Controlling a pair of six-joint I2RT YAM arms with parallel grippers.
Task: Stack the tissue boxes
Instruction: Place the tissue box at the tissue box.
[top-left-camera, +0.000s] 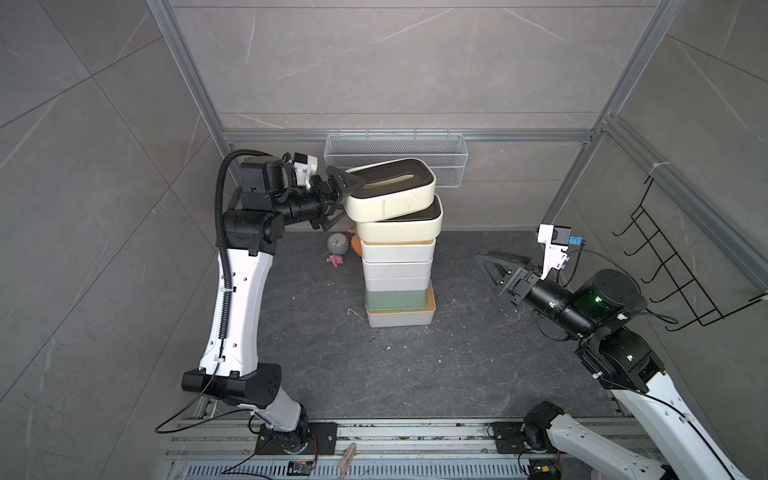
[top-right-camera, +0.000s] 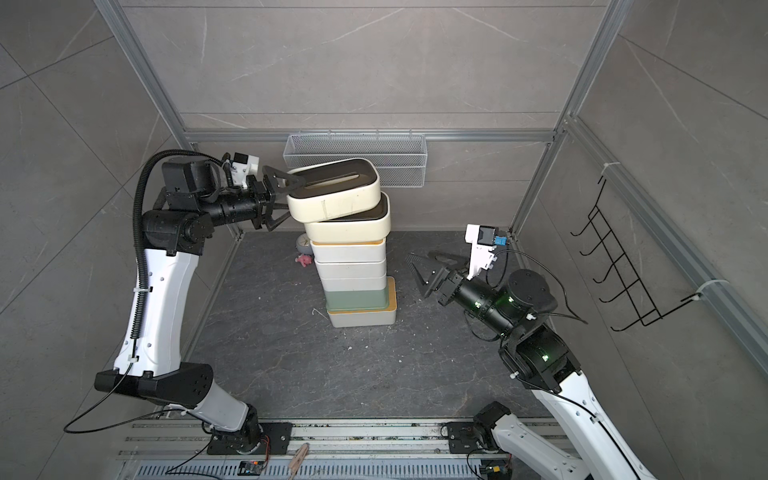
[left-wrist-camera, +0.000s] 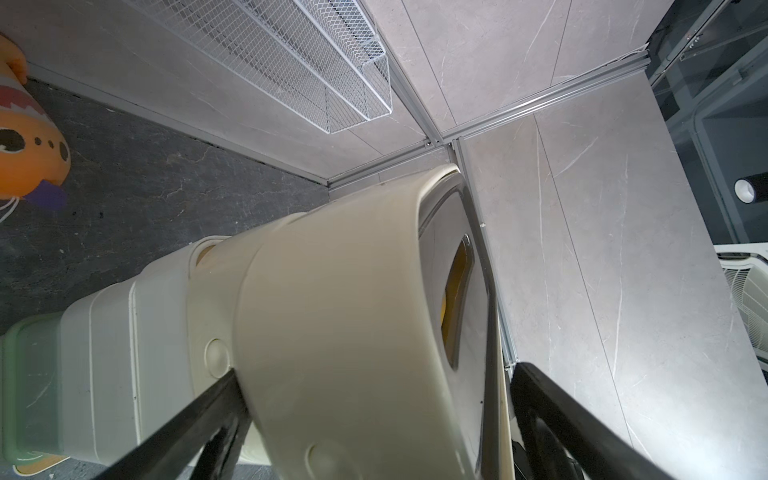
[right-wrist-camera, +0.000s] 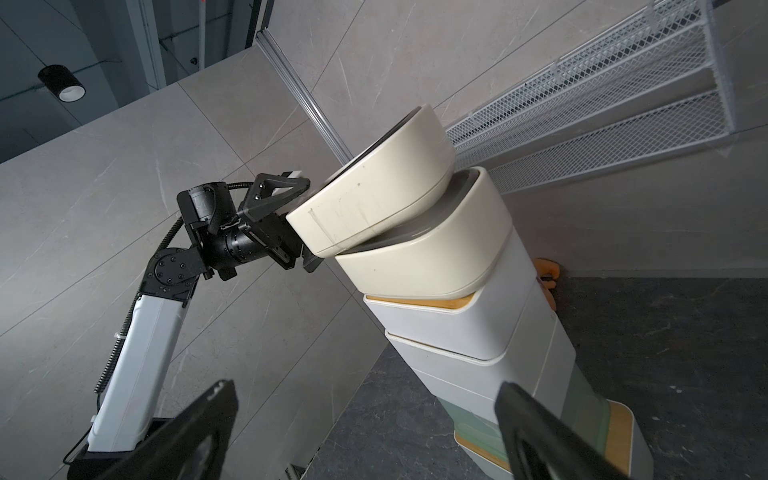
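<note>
left gripper (top-left-camera: 348, 199) is standing wide open around the raised end of the top cream tissue box (top-left-camera: 390, 189), dark-brown slotted lid, lying tilted atop the stack (top-left-camera: 397, 270); right gripper (top-left-camera: 488, 274) is hovering open, empty.

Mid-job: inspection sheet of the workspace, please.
Surface: dark tabletop, pale specks.
Job's things: seven tissue boxes stacked; top cream box tilted.
Clutter: clock and pink toy beside stack; orange fish toy behind it.
Grippers: left gripper open, straddling top cream box's end; right gripper open, empty.
Cables: black conduit along left arm; loose cable at its base.
Surroundings: mesh basket on back wall; wire rack on right wall.
</note>
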